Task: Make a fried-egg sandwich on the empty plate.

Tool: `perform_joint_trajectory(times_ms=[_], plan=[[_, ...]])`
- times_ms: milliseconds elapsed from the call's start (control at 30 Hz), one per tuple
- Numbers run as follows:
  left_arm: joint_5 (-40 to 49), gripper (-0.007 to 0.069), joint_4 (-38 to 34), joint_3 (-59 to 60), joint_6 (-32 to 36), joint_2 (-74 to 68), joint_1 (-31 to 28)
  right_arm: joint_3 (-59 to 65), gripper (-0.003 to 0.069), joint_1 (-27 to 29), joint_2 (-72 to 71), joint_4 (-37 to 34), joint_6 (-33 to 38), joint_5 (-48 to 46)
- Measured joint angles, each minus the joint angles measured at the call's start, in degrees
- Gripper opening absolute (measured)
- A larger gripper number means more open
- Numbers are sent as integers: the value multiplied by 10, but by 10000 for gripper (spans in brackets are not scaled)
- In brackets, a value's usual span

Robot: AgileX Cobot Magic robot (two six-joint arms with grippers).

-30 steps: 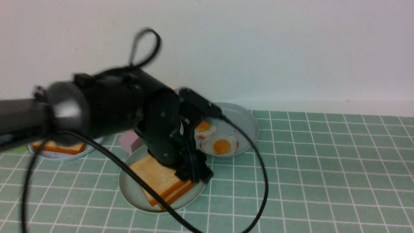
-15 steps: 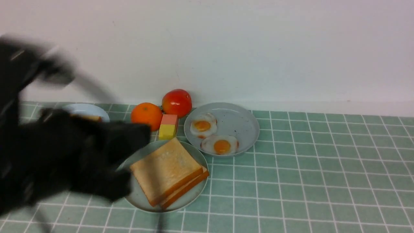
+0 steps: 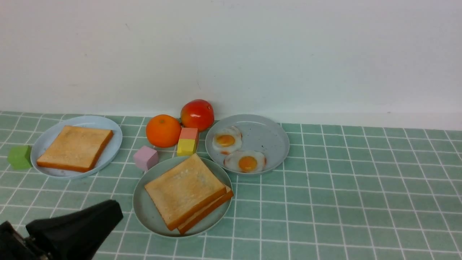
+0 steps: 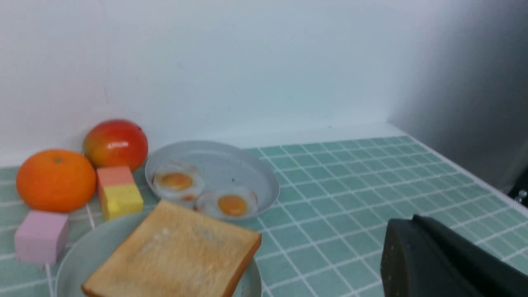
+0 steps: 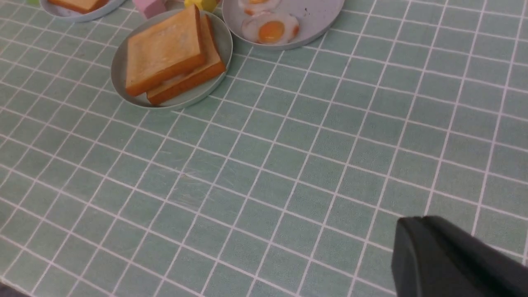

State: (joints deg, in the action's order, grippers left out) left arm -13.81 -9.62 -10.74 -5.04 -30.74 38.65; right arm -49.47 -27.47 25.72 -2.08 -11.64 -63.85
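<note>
The empty plate (image 3: 143, 213), pale mint green, sits mid-table and carries two toast slices. The top slice (image 3: 184, 187) lies askew on the lower slice (image 3: 213, 206). The right wrist view shows the same stack (image 5: 163, 47) on that plate (image 5: 119, 70), and what lies between the slices is hidden. My left gripper (image 3: 116, 212) hangs shut and empty at the near left, apart from the plate. It also shows in its own wrist view (image 4: 408, 222). My right gripper (image 5: 412, 222) is shut and empty, over bare tiles well short of the plate.
A speckled grey-blue plate (image 3: 269, 135) behind holds two fried eggs (image 3: 247, 162). At the far left a pale blue plate (image 3: 40, 144) bears one toast slice (image 3: 74, 148). An orange (image 3: 163, 130), tomato (image 3: 197, 115), pink-yellow block (image 3: 187, 142), pink cube (image 3: 145, 157) and green cube (image 3: 20, 156) stand nearby.
My left arm has pulled back from over the mint plate to the near left, its gripper now shut. The top slice stays on the lower one.
</note>
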Motion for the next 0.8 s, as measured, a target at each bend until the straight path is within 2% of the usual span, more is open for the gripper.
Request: perform_joint_trajectory(times_ms=[400,500,633,700,733,800], plan=[[46,-13,0,6,0,0,0,0,1,0,0,1,-3,0],[52,-13,0,6,0,0,0,8,2,8,-3,21,-3,9],[54,-13,0,6,0,0,0,42,0,74,-33,61,-3,27],[54,-13,0,6,0,0,0,84,-6,118,-63,62,-3,63],[54,-13,0,6,0,0,0,96,-8,123,-67,60,-3,69],[54,-13,0,6,0,0,0,176,-14,181,-114,50,10,152]])
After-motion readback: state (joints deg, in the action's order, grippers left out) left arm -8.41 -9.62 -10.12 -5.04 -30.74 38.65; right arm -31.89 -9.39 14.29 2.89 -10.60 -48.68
